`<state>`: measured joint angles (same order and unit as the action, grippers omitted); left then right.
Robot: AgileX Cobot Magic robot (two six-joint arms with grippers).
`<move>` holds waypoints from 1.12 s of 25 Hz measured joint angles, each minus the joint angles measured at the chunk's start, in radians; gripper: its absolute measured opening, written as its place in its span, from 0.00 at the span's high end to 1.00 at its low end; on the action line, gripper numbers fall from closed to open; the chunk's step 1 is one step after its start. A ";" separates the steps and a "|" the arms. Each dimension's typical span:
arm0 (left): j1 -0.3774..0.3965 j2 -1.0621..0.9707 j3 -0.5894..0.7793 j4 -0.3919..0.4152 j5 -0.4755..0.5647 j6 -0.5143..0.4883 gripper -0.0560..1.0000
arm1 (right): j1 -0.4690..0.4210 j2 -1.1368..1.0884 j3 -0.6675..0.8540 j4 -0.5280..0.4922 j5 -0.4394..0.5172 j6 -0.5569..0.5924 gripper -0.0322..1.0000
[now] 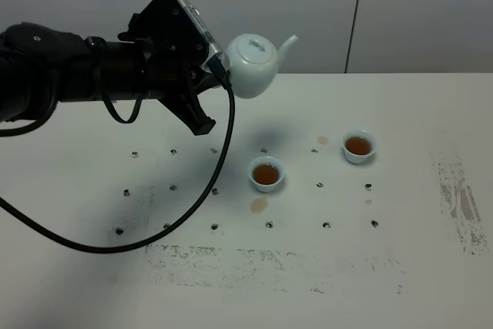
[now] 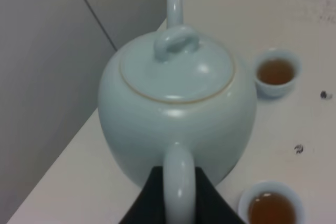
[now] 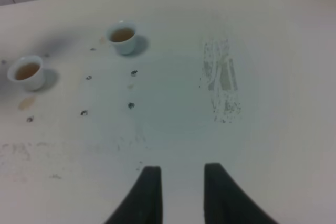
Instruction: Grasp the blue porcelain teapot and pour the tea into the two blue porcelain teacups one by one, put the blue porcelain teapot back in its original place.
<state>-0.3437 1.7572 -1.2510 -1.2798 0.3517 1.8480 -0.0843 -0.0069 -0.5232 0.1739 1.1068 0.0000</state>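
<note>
Pinching the blue porcelain teapot (image 1: 250,67) by its loop handle, left gripper (image 2: 177,181) holds it aloft, far side of table (image 1: 400,213), left of centre. Near teacup (image 1: 266,174) mid-table, far teacup (image 1: 359,146) to its right; both w/ tea. Right gripper (image 3: 181,182): fingers spread.

1. Left arm (image 1: 69,75) reaches in from the left edge, and a black cable (image 1: 231,113) droops from it in a long loop over the white table (image 1: 92,290).
2. Left gripper (image 1: 222,67) has the blue porcelain teapot (image 1: 250,65) clamped by its left side. The pot is held up off the table, lid on, spout pointing right and slightly upward.
3. A soft shadow (image 1: 266,125) lies on the table below the pot.
4. Two teacups stand upright, well apart: the nearer teacup (image 1: 266,174) mid-table, the farther teacup (image 1: 359,146) to its right. Both hold brown tea.
5. A brown stain (image 1: 258,205) sits just in front of the nearer teacup.
</note>
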 joint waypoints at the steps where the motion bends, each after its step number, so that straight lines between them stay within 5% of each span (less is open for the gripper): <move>1: -0.005 0.000 0.016 -0.072 0.000 0.072 0.85 | 0.000 0.000 0.000 0.000 0.000 0.000 0.76; 3: -0.014 0.000 0.040 -0.167 -0.002 0.184 0.85 | 0.000 0.000 0.000 0.000 0.000 0.000 0.76; 6: -0.029 0.000 0.047 -0.173 -0.008 0.209 0.85 | 0.000 0.000 0.000 0.000 0.000 0.000 0.76; 15: -0.152 -0.005 0.034 0.282 -0.026 -0.222 0.85 | 0.000 0.000 0.000 0.000 0.000 0.000 0.76; 28: -0.348 -0.079 0.045 0.733 -0.195 -0.825 0.85 | 0.000 0.000 0.000 0.000 0.000 0.000 0.76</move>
<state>-0.6913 1.6778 -1.2057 -0.5467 0.1565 1.0234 -0.0843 -0.0069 -0.5232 0.1739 1.1068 0.0000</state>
